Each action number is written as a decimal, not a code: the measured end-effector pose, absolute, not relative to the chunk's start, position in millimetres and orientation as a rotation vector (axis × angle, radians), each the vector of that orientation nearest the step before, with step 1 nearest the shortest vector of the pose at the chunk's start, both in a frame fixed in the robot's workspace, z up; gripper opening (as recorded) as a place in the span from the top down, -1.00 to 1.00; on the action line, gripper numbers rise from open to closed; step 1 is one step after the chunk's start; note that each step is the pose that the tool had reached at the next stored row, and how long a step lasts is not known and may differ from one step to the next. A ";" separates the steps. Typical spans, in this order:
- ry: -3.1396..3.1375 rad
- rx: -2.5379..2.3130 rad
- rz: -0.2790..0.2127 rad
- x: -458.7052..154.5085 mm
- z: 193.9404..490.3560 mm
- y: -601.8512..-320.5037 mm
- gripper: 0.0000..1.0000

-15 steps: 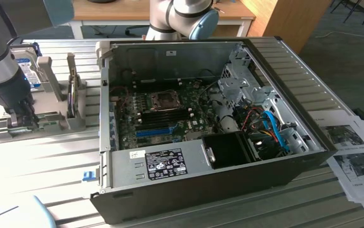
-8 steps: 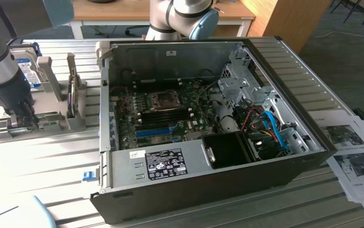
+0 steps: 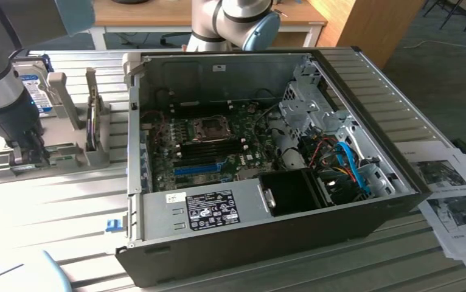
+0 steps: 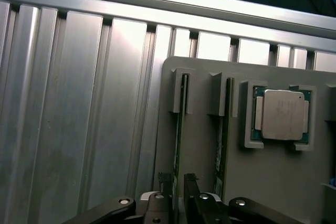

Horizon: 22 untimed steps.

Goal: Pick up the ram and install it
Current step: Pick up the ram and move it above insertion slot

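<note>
Tool (image 4: 177,181) is open only slightly, its fingers (image 4: 190,183) straddling the ram (image 4: 181,119) standing in the grey holder (image 4: 202,145).

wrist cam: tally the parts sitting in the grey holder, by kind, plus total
ram sticks: 2
processor chip: 1
Total: 3

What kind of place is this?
Probably a robot workshop for building computers: an open computer case with its motherboard showing lies on a ribbed metal table, beside a gray holder of parts, with a robot arm behind.
</note>
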<state>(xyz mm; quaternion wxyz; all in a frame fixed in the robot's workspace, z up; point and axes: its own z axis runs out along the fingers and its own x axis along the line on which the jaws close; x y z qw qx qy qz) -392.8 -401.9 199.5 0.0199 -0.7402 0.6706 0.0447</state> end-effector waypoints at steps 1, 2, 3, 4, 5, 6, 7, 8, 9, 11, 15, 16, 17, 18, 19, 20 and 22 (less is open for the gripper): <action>2.081 -2.296 0.139 -391.8 199.5 -401.9 0.54; 2.081 -2.296 0.139 -391.1 199.5 -401.8 0.54; 2.081 -2.296 0.139 -390.9 199.5 -401.8 0.54; 2.081 -2.296 0.139 -390.9 199.5 -401.8 0.54; 2.081 -2.296 0.139 -391.0 199.5 -401.8 0.54; 2.081 -2.296 0.139 -390.9 199.6 -401.8 0.54; 2.081 -2.296 0.139 -390.8 199.5 -401.8 0.54; 2.081 -2.296 0.139 -390.8 199.5 -401.8 0.54; 2.081 -2.296 0.139 -390.8 199.5 -401.8 0.54; 2.081 -2.296 0.139 -390.8 199.5 -401.8 0.54; 2.081 -2.296 0.139 -390.8 199.5 -401.8 0.54; 2.081 -2.296 0.139 -390.8 199.5 -401.8 0.56; 2.081 -2.296 0.139 -390.8 199.5 -401.8 0.56; 2.081 -2.296 0.139 -390.8 199.5 -401.8 0.69; 2.081 -2.296 0.139 -390.8 199.5 -401.8 0.77; 2.081 -2.296 0.139 -390.8 199.5 -401.8 0.77; 2.081 -2.296 0.139 -390.8 199.5 -401.8 0.77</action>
